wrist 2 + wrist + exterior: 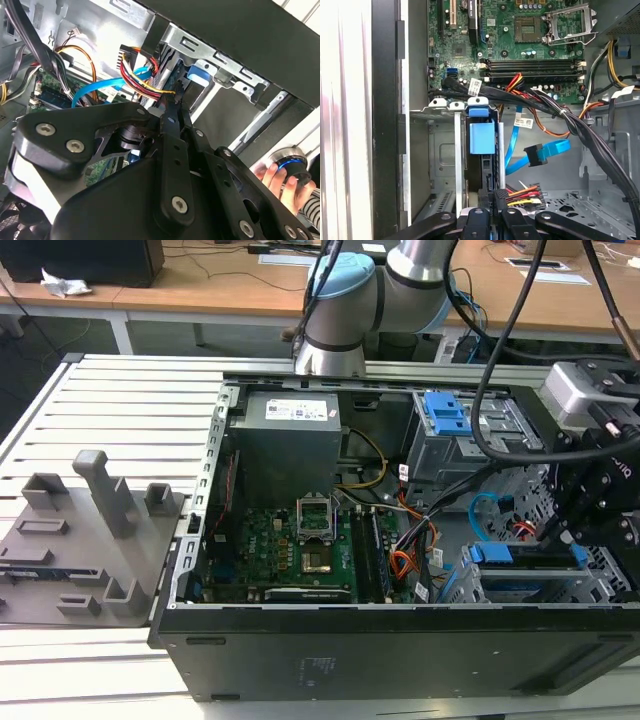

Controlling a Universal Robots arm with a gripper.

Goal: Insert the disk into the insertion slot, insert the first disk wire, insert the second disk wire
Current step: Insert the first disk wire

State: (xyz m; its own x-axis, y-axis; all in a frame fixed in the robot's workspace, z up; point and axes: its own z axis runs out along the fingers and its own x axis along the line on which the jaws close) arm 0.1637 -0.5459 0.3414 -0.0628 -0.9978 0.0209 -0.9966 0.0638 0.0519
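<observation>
Hand [495,196] pointing straight down — around first disk wire [524,192]

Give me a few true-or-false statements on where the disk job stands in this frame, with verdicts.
1. The disk sits in the insertion slot. True.
2. The second disk wire is plugged into the disk. False: its black connector hangs free beside the slot.
3. The gripper is shut on the first disk wire, a red, yellow and black bundle. True.
4. The gripper hovers over the processor socket. False: it is at the slot, at the exterior view's right.
5. In the second wrist view, a person's hand grips a round device. True.
</observation>
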